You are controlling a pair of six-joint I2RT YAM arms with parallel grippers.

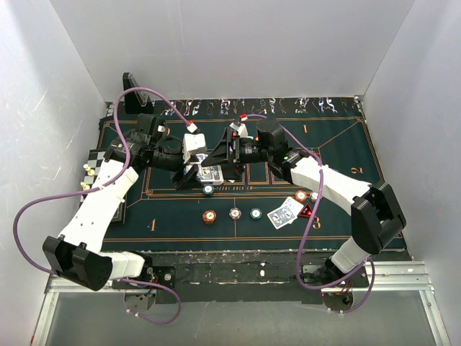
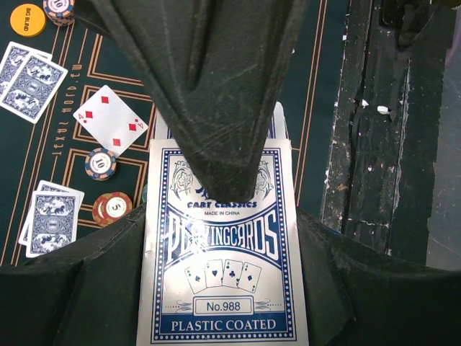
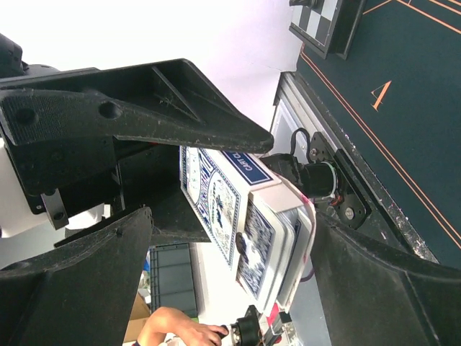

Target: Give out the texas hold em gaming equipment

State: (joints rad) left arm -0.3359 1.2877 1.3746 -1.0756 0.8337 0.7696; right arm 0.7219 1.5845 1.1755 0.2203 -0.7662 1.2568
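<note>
Left end effector (image 1: 202, 174), seen from above, is clamped on a blue-and-white card box (image 1: 210, 173) held over the middle of the green mat (image 1: 346, 144). The right end effector (image 1: 220, 163) meets it from the other side with its jaws spread wide. Nearer the arm bases, an orange chip (image 1: 209, 216), a white chip (image 1: 235, 213) and a teal chip (image 1: 255, 213) lie in a row on the mat. To their right lie face-down cards (image 1: 284, 213), with the red triangular marker (image 1: 306, 211) just beside them. The chequered board (image 1: 94, 160) sits at the mat's left edge (partly under the left arm).

From the left wrist, the card box fills the lower centre, pinched by its long edges between the two fingers. A dark finger of the other arm stands in front of its printed face. On the mat beyond are a face-up diamond card (image 2: 112, 119), a blue-and-white chip (image 2: 101, 163), a red chip (image 2: 112, 207), a yellow disc (image 2: 27, 19) and two blue-backed pairs (image 2: 29, 78).

From the right wrist, the card box sits between the wide-apart fingers, and blue-backed cards show at its open end (the flap is up). Whether either finger touches it I cannot tell.
</note>
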